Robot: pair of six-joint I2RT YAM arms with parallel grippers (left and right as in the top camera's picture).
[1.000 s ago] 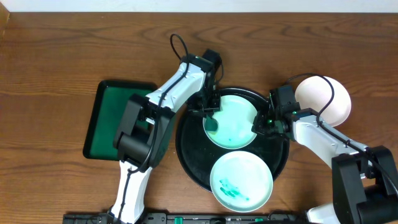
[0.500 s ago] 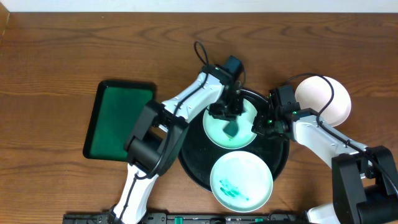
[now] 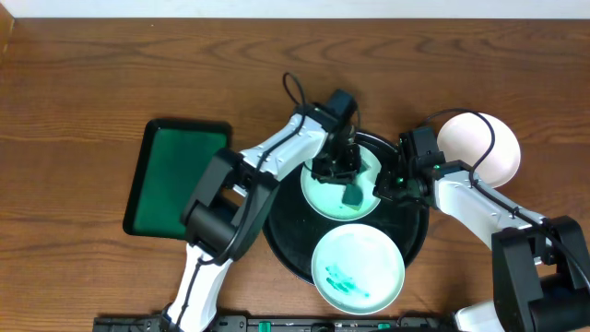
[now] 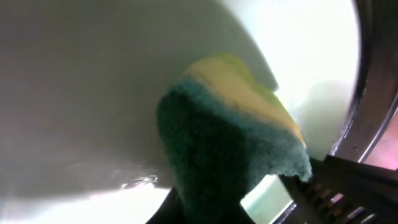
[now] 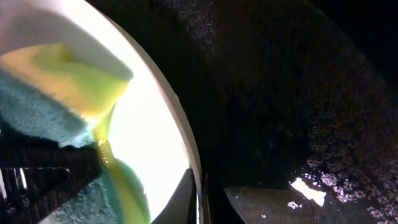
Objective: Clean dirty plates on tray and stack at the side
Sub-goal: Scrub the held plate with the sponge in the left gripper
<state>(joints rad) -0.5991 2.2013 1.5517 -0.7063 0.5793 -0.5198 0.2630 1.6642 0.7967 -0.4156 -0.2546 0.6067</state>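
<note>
On the black tray [image 3: 288, 231] lies a pale plate [image 3: 321, 195]. My left gripper [image 3: 347, 181] is shut on a green and yellow sponge [image 3: 354, 195] pressed onto this plate. In the left wrist view the sponge [image 4: 230, 137] fills the middle over the white plate [image 4: 93, 93], hiding the left gripper [image 4: 205, 214] tips. My right gripper [image 3: 386, 187] is shut on the plate's right rim; its fingers [image 5: 186, 196] pinch the plate [image 5: 146, 124] edge. A second plate [image 3: 358, 267] with teal smears sits at the tray's front. A third, clean-looking plate [image 3: 481, 148] rests on the table to the right.
A rectangular green tray [image 3: 175, 180] lies on the wooden table to the left of the black tray. The left arm reaches over the tray's back left rim. The right arm comes in from the front right, just below the plate on the table.
My left gripper has swept the sponge across the plate from its left side to right of its middle. The right gripper and the plates have stayed put.
</note>
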